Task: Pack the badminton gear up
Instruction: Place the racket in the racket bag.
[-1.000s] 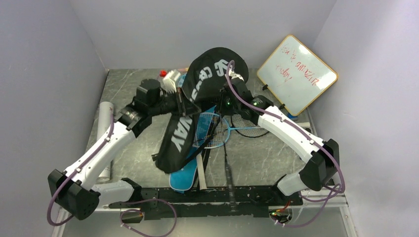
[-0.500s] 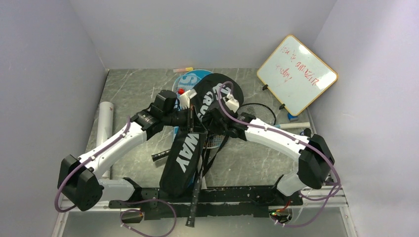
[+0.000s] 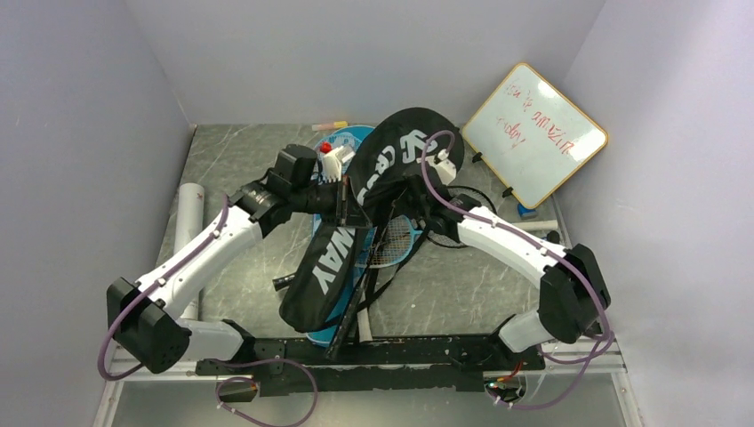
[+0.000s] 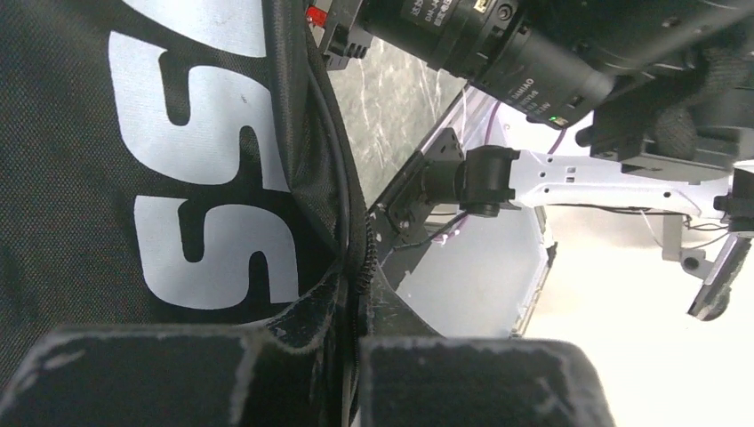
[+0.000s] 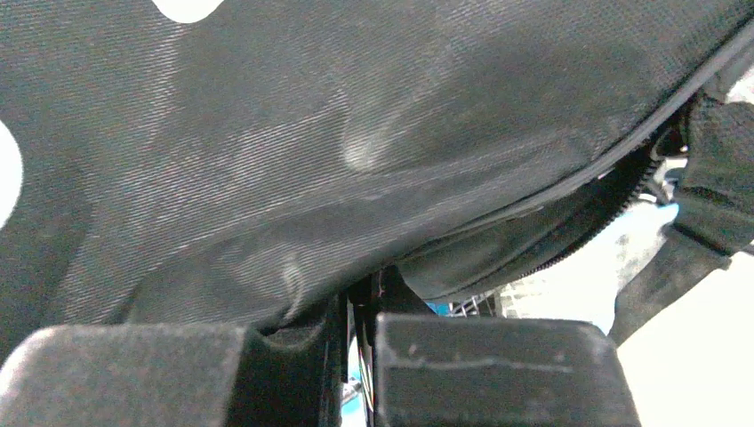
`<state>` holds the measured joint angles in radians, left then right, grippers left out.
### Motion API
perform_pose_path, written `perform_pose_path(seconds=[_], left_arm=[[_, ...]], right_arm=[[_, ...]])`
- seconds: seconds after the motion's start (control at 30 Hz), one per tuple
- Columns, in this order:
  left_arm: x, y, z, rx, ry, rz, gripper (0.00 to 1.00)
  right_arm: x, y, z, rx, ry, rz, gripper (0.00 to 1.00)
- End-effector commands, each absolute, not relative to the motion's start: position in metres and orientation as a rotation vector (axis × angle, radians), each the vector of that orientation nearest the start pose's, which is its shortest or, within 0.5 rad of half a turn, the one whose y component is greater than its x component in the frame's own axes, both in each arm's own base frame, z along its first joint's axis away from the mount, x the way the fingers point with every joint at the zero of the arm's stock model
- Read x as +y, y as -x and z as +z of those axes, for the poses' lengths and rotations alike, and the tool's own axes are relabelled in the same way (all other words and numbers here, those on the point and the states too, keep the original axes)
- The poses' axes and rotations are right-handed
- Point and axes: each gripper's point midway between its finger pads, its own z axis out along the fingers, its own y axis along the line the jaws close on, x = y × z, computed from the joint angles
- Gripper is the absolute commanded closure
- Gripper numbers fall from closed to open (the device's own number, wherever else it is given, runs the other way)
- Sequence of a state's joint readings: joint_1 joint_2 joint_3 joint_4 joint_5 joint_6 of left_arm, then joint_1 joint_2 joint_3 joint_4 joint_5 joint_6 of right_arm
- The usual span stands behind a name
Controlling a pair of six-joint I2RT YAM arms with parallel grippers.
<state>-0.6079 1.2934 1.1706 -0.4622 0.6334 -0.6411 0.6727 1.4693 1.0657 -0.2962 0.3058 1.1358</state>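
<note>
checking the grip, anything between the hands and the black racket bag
Nothing visible does at the left hand, which pinches the black white-lettered racket-shaped bag's fabric directly; the right hand grips the shaft of a black racket instead.

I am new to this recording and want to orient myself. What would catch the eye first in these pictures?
A large black bag with white letters hangs over the middle of the table, pinched by the left gripper, while the right gripper holds a black racket by its shaft. A blue bag lies under it. A whiteboard with red writing leans in the far right corner.
</note>
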Motion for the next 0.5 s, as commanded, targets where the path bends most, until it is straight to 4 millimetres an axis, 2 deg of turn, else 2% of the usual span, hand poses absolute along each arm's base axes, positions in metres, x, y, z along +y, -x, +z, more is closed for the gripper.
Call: perform_pose_path(seconds=[0.0,0.17,0.23,0.33,0.47], left_arm=[[-0.287,-0.182,0.288,2.358,-0.571,-1.407,0.95],[-0.293,-0.172,0.315,2.250,-0.605,-1.655,0.95],[-0.295,-0.170,0.316,2.225,-0.611,-1.709,0.95],[-0.296,-0.172,0.294,2.261,-0.585,-1.709,0.95],[-0.290,-0.188,0.238,2.413,-0.557,-1.503,0.95]], right_arm=[[0.207,-0.390,0.210,1.960,-0.738,0.569,1.00],[0.192,-0.407,0.231,1.929,-0.748,0.559,1.00],[0.190,-0.410,0.235,1.923,-0.749,0.556,1.00],[0.195,-0.412,0.226,1.944,-0.754,0.565,0.98],[0.213,-0.412,0.181,2.060,-0.757,0.613,0.90]])
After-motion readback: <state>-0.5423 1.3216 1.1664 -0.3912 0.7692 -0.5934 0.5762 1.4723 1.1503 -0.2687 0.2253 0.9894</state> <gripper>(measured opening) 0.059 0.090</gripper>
